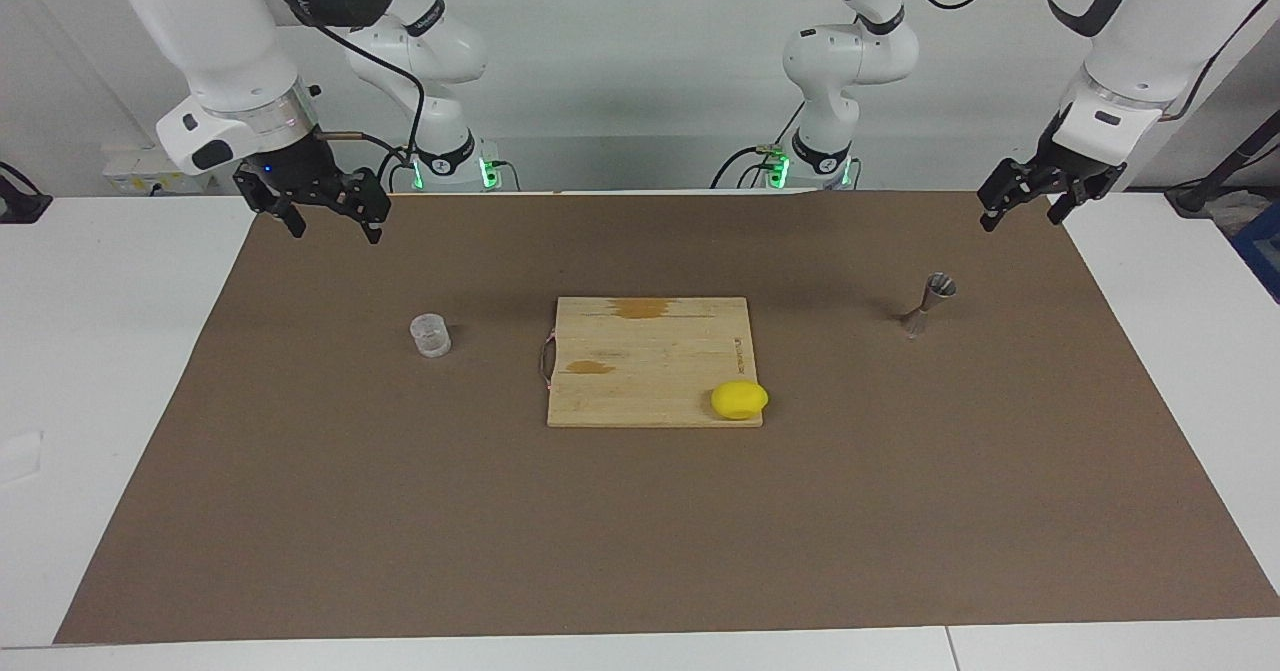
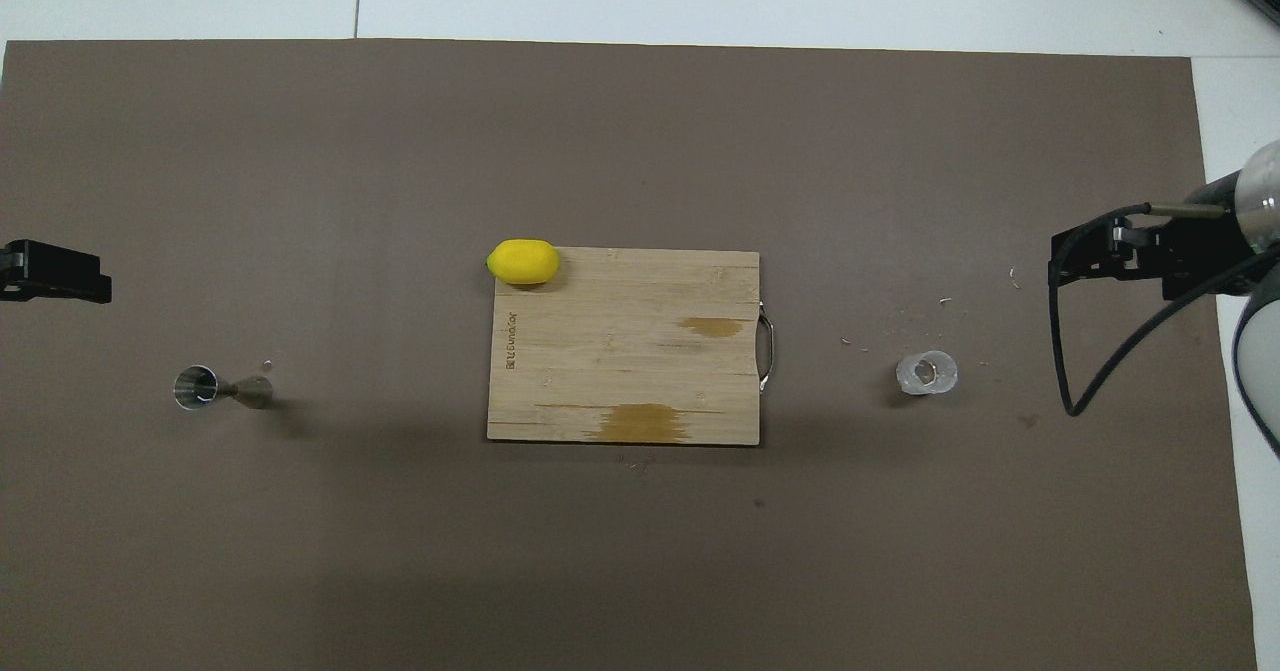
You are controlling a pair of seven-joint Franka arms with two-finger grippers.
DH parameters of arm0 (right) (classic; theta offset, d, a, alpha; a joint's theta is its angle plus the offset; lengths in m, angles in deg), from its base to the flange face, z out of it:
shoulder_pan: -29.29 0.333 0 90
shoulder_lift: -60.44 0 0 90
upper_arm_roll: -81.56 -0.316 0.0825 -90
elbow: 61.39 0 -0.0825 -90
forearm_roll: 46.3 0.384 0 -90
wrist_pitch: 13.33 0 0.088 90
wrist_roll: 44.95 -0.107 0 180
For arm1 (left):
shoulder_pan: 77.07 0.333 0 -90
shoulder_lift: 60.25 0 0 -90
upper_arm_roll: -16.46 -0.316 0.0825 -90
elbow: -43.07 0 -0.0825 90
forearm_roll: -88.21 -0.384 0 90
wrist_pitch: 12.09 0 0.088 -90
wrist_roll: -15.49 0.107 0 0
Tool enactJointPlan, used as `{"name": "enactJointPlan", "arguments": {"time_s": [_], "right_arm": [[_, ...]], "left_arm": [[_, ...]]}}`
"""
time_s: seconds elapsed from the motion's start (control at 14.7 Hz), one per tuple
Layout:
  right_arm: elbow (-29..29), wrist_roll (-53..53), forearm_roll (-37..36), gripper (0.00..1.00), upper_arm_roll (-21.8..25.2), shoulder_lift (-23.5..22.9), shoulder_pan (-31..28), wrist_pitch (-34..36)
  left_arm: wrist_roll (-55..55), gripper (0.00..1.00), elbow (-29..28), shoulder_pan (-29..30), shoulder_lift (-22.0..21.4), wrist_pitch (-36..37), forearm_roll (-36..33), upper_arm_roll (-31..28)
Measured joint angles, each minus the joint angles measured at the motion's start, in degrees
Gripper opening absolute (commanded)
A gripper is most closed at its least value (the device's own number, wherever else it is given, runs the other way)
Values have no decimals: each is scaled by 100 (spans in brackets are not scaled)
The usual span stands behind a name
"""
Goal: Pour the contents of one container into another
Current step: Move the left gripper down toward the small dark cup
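Fingers wide and empty on my right gripper point(image 1: 331, 213) and left gripper point(image 1: 1026, 201); cup point(image 1: 431, 335) at three o'clock, jigger point(image 1: 928, 303) at nine, untouched; nothing poured yet.

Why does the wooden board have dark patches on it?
The cutting board has two darker stains, like old damp marks. The lemon sits on its corner. The cup and jigger stand upright, nothing spilled.

Clear ribbed cup point(image 1: 431, 336) upright, metal jigger point(image 1: 929, 304) upright, well apart
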Motion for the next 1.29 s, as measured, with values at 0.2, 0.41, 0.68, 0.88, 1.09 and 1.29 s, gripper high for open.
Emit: {"name": "enactJointPlan", "arguments": {"time_s": [0.2,0.41,0.68,0.88,1.09,1.29], "right_arm": [[0,0,0,99,0,0,0,0],[0,0,0,100,0,0,0,0],[0,0,0,99,0,0,0,0],[0,0,0,99,0,0,0,0],[0,0,0,100,0,0,0,0],[0,0,0,99,0,0,0,0]], "left_arm": [[0,100,-2,-2,0,3,0,4],[0,100,-15,0,0,58,0,0],[0,100,-15,-12,0,75,0,51],[0,100,-15,-69,0,73,3,117],[0,100,-43,-340,0,107,6,133],[-9,100,-160,-622,-9,168,-23,140]]}}
